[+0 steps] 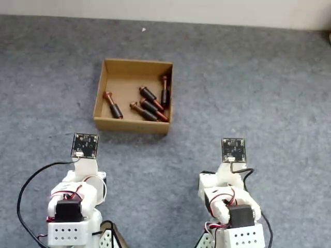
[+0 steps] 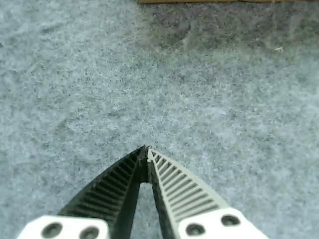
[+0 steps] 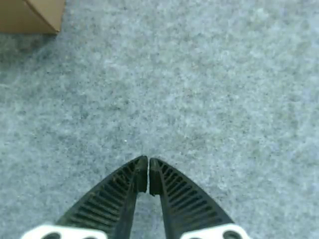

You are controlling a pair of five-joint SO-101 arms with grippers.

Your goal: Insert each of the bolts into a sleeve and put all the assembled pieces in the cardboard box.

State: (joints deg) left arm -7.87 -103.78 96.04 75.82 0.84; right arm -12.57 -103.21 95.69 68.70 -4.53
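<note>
The left tool is hanging over the bare bench just short of the cardboard box, its fingers resting together and gripping nothing. Inside the box, the assembled pieces are lying loose on the floor. There are apparently five, though those toward the box's right wall are overlapping too much for a sure count. The right tool is likewise sitting with its tips together and carrying nothing, so the placing step is looking finished, and the next move is calling only for a check of the count before parking both arms.
</note>
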